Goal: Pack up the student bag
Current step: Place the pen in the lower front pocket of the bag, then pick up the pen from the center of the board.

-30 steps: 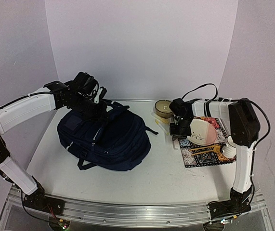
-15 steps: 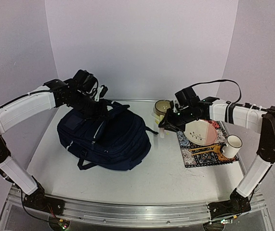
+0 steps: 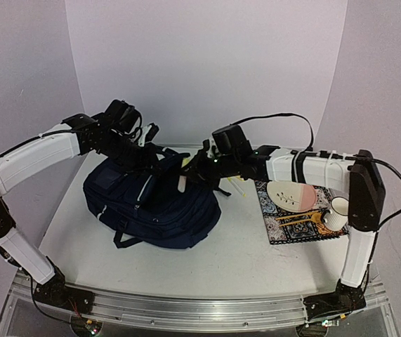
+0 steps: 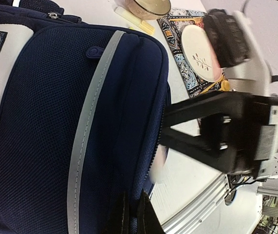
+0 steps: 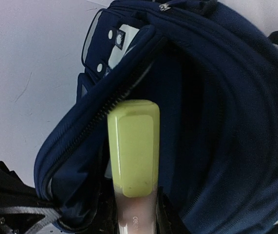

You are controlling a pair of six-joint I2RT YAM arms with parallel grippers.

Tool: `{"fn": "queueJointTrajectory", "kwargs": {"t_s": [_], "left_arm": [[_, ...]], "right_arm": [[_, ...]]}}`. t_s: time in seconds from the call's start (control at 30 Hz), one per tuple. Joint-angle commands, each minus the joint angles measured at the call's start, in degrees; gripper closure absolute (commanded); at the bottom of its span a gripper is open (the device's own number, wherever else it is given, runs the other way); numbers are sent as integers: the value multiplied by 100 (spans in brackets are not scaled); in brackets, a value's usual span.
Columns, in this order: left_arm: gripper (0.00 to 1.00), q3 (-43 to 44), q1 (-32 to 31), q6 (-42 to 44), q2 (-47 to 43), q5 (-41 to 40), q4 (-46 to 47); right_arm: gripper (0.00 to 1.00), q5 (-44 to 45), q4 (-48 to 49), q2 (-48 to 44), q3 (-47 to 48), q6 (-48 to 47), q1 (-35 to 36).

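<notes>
I see the student bag (image 3: pixel 151 203) left of the patterned mat (image 3: pixel 284 233). My left gripper (image 3: pixel 139 149) pinches its zipper edge tight. My right gripper (image 5: pixel 135 218) clamps a yellow-green highlighter (image 5: pixel 132 151) at the bag's narrow open mouth.

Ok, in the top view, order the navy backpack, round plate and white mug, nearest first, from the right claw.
1. Dark navy fabric backpack: beneath the right claw and its yellow-green highlighter, left.
2. Round white-and-pink plate: on the patterned mat, right.
3. Small white mug: far right, past the plate.
</notes>
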Motion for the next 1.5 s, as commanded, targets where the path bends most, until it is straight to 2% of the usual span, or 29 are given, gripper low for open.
{"fn": "queueJointTrajectory", "kwargs": {"t_s": [0.0,0.17,0.43,0.63,0.8,0.97,1.17,1.33,1.47], "left_arm": [[100,374,-51,-196,-438,626,574],[100,304,-51,-339,-587,619,725],[100,70,-28,-263,-689,-173,712],[100,-56,60,-154,-592,-689,624],[100,-154,139,-24,-544,-1066,509],[100,-255,228,46,-524,-1207,409],[100,-169,330,134,-523,-1369,239],[100,-107,371,139,-449,-1350,164],[100,-58,371,116,-395,-1241,160]], "right_arm": [[96,18,365,566,776,385,230],[73,-88,321,1018,1357,357,345],[57,323,-458,616,1384,-537,333],[52,615,-1242,270,1358,-1490,277],[48,809,-1643,-154,958,-2289,125],[46,1435,-2360,-358,796,-3054,-233],[46,2144,-3193,-116,762,-3654,-756],[47,2584,-3326,331,723,-4030,-1026],[52,2698,-3336,860,921,-4211,-1189]]}}
